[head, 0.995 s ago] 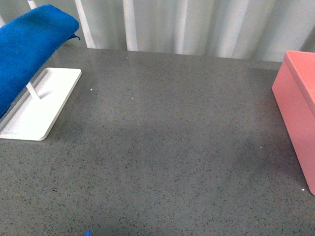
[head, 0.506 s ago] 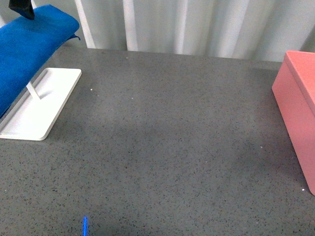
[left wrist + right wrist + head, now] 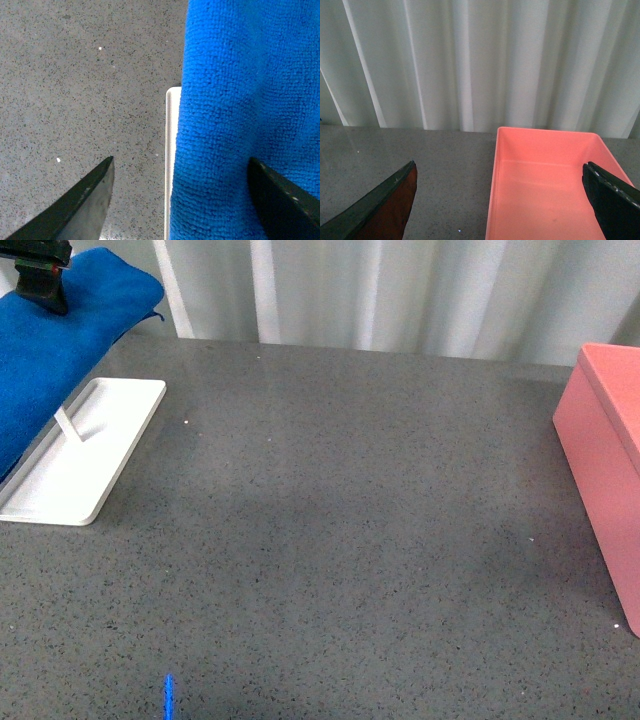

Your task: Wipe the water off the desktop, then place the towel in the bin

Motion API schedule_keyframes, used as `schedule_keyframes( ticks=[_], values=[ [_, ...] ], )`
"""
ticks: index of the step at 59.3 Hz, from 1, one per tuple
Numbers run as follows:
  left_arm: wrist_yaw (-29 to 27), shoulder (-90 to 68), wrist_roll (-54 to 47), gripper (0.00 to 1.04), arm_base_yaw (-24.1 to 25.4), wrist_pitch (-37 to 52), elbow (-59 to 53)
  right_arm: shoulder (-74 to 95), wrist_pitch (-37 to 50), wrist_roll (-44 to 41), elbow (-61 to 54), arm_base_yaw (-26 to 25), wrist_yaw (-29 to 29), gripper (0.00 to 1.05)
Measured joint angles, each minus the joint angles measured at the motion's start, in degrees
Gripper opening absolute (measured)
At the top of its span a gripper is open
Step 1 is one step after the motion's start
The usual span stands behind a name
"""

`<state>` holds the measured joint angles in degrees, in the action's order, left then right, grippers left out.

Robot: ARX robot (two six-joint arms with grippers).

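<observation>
towel (image 3: 50, 355) — one, bin (image 3: 605, 475) — one, tray (image 3: 70, 480) one

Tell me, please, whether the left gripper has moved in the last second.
Yes. The left gripper has come into the front view and lowered toward the towel, while the white tray stays put.

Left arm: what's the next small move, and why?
Probably lower the left gripper onto the towel and close. Its jaws stand open, straddling the towel's edge, with one finger over cloth and the other over bare desktop. The towel hangs above the white tray, ungripped, so wiping can't start yet.
</observation>
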<state>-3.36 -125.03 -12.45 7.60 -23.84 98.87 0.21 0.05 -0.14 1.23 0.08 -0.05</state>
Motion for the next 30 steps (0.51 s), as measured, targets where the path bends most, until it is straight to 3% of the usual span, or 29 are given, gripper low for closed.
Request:
schedule_keyframes(
  ticks=[17,22,28,30],
  values=[
    [0.33,0.02,-0.46,0.35,-0.72,0.39,-0.11,0.0,0.0,0.02,0.0,0.0,0.0,0.98],
    [0.52,0.24,-0.44,0.17,-1.03,0.48,-0.11,0.0,0.0,0.02,0.0,0.0,0.0,0.98],
    [0.61,0.79,-0.31,0.04,-1.25,0.48,-0.11,0.0,0.0,0.02,0.0,0.0,0.0,0.98],
    [0.59,0.98,-0.22,0.04,-1.29,0.48,-0.11,0.0,0.0,0.0,0.0,0.0,0.0,0.98]
  ],
)
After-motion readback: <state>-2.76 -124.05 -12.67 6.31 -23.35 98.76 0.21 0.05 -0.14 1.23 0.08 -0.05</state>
